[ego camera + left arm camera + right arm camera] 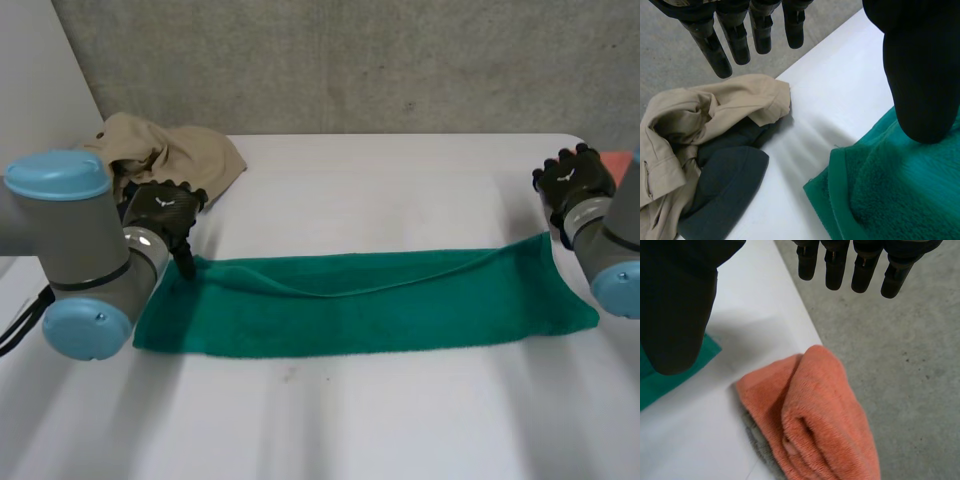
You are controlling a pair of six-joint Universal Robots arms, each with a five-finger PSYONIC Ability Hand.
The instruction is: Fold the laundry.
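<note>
At the far left of the table [400, 190], one beige garment [170, 150] is seen crumpled, and one dark grey cloth [725, 195] is tucked partly under it. Just beside them, the left hand [165, 212] is held over the far left corner of the one green towel [360, 310]. Its fingers [737, 35] are kept straight and spread away from the thumb, and nothing is gripped. Whether the thumb touches the towel cannot be told.

The green towel is laid flat across the middle of the table as a long band. It is folded lengthwise, and the edge of its upper layer sags slightly along the far side. Its far right corner is found near the right hand [572, 185], under that hand's thumb. The fingers [835, 265] of this hand are likewise stretched straight and apart from the thumb, with nothing held. Near its fingertips, one orange towel [815, 410] is seen folded at the table's edge, apart from the green towel.
</note>
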